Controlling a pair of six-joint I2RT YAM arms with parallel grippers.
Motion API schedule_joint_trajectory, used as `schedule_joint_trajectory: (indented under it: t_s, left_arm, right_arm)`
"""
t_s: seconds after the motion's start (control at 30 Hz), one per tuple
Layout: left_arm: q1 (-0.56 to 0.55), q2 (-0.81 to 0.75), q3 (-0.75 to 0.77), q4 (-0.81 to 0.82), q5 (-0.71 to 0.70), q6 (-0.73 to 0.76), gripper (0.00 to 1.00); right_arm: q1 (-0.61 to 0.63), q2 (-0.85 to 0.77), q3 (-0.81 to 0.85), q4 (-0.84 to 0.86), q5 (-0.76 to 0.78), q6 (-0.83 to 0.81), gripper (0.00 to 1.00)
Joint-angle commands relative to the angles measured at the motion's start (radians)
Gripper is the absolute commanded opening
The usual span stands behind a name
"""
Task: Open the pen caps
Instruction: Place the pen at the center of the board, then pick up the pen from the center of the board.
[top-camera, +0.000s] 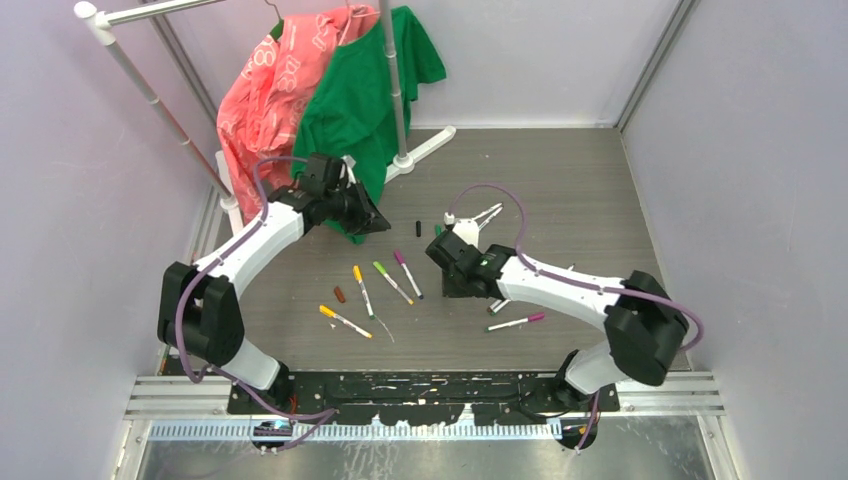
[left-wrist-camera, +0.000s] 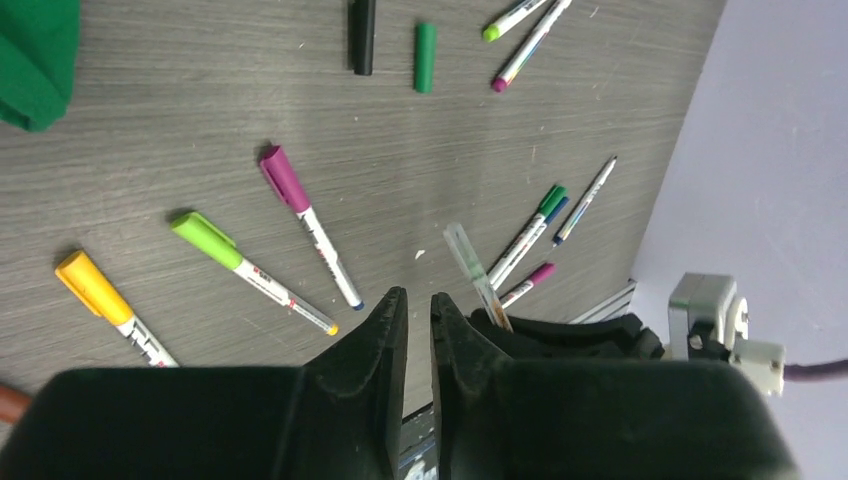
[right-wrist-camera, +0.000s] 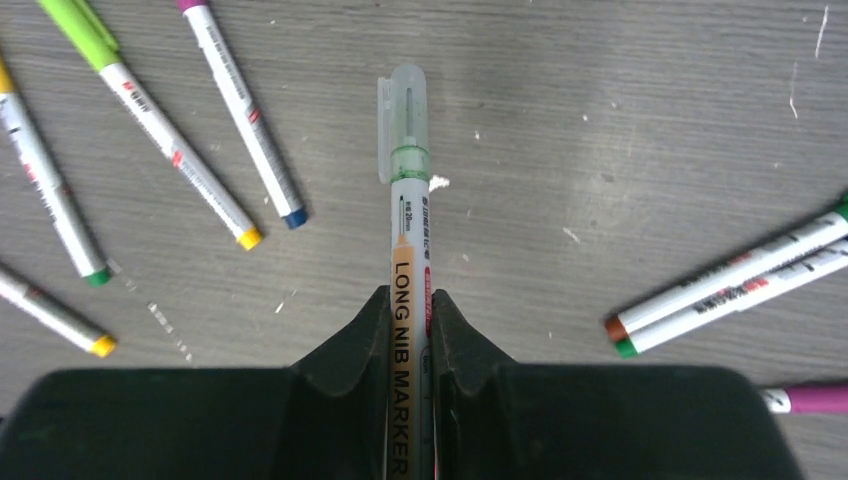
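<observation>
Right claw (right-wrist-camera: 410, 305) was clamped on the marker (right-wrist-camera: 410, 235) barrel, with its clear-green cap (right-wrist-camera: 404, 120) sticking out past the tips. Left claw (left-wrist-camera: 418, 308) was barely parted and empty. It should be widened, closed on the cap alone, and pulled straight along the barrel's line.

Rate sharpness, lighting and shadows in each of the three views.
Top external: even, diffuse light, faint shadows, pens small but crisp. Left wrist: table sharp, left gripper near-black, its detail lost. Right wrist: print on the held marker readable, right gripper equally dark.
</observation>
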Motion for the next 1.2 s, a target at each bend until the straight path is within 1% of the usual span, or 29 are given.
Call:
schedule_joint_trajectory:
  t_s: [0.0,0.07,0.1,0.2,0.27,0.37,0.53,0.63,0.77,1.0,1.07,1.17]
  left_arm:
    - [-0.019,-0.026,-0.017,-0.037,-0.015,0.049,0.16]
    - [-0.027,-0.019,-0.022,-0.039,-0.015,0.053,0.18]
    - [-0.031,-0.015,-0.025,-0.04,-0.017,0.056,0.18]
    - [-0.042,-0.006,-0.028,-0.049,-0.018,0.064,0.2]
    - [-0.047,-0.006,-0.029,-0.052,-0.018,0.064,0.21]
    - [-0.057,-0.007,-0.029,-0.053,-0.018,0.064,0.23]
    - [-0.068,-0.018,-0.039,-0.044,-0.009,0.051,0.24]
    - [-0.075,-0.03,-0.042,-0.043,-0.01,0.045,0.25]
    - [-0.09,-0.053,-0.045,-0.045,-0.023,0.041,0.27]
    - [-0.117,-0.078,-0.043,-0.051,-0.047,0.048,0.29]
    - [-0.121,-0.083,-0.047,-0.052,-0.045,0.049,0.29]
    - [-0.129,-0.096,-0.052,-0.05,-0.044,0.049,0.29]
  right_arm:
    - [-0.007,0.079,0.045,0.107,0.05,-0.063,0.01]
    - [-0.01,0.125,0.045,0.131,0.058,-0.071,0.02]
    - [-0.013,0.151,0.045,0.139,0.063,-0.072,0.04]
    - [-0.02,0.21,0.051,0.147,0.07,-0.071,0.15]
    - [-0.021,0.235,0.051,0.15,0.077,-0.064,0.25]
    - [-0.021,0.263,0.058,0.145,0.081,-0.049,0.38]
    - [-0.021,0.264,0.077,0.11,0.093,-0.013,0.48]
    - [-0.021,0.229,0.098,0.053,0.137,0.025,0.5]
    - [-0.021,0.139,0.115,-0.051,0.242,0.132,0.51]
    - [-0.03,0.05,0.125,-0.284,0.399,0.412,0.49]
    - [-0.044,0.031,0.103,-0.314,0.409,0.479,0.47]
    - [-0.081,0.008,0.051,-0.313,0.383,0.539,0.43]
